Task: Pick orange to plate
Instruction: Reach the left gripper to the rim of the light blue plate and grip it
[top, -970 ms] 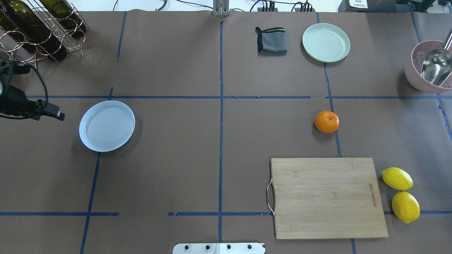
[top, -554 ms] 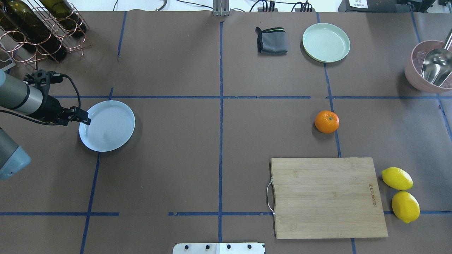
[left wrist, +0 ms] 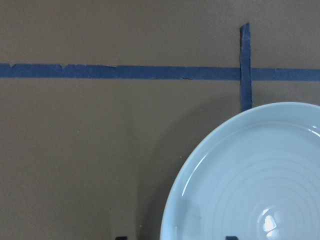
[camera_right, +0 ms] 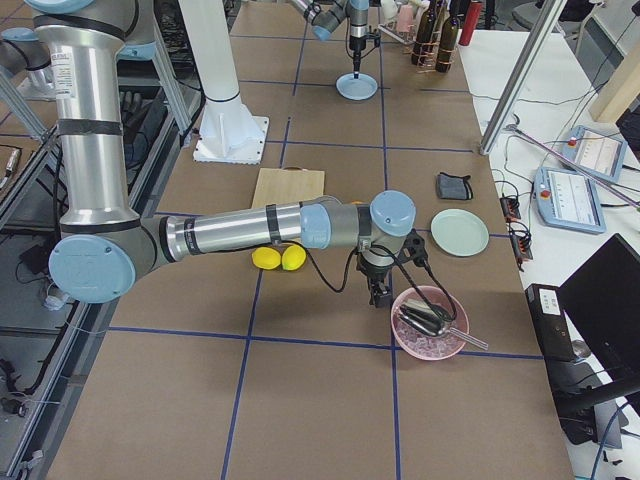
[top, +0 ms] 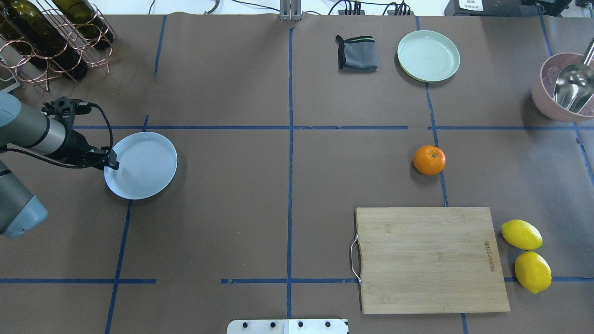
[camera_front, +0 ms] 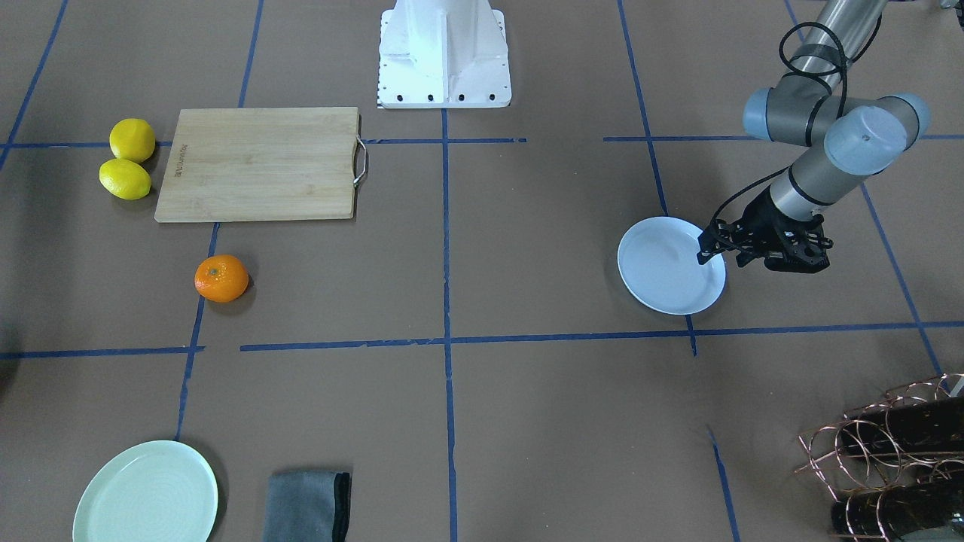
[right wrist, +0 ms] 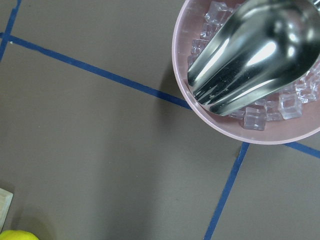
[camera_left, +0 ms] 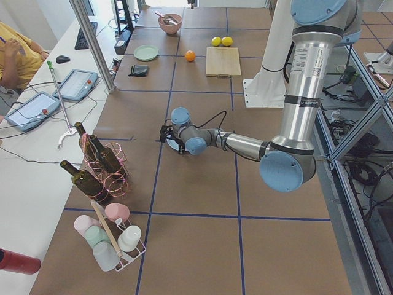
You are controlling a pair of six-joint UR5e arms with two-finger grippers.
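Note:
The orange (top: 429, 160) sits on the brown table right of centre, above the cutting board, with no gripper near it. Far to its left lies the pale bluish-white plate (top: 140, 165), with nothing on it. My left gripper (top: 111, 160) hangs low at the plate's left rim and is open. In the left wrist view the two fingertips stand apart at the bottom edge, with the plate's (left wrist: 250, 175) rim between them. My right gripper (camera_right: 380, 294) shows only in the exterior right view, beside the pink bowl; I cannot tell whether it is open or shut.
A wooden cutting board (top: 429, 260) lies at front right with two lemons (top: 522, 234) beside it. A mint-green plate (top: 428, 55) and a grey cloth (top: 357, 53) lie at the back. A pink bowl (top: 543, 99) of ice with a metal scoop stands far right, a wine rack (top: 51, 37) back left.
My left arm has come in from the left edge and brought its gripper to the plate's left rim. The orange and the plate have not moved.

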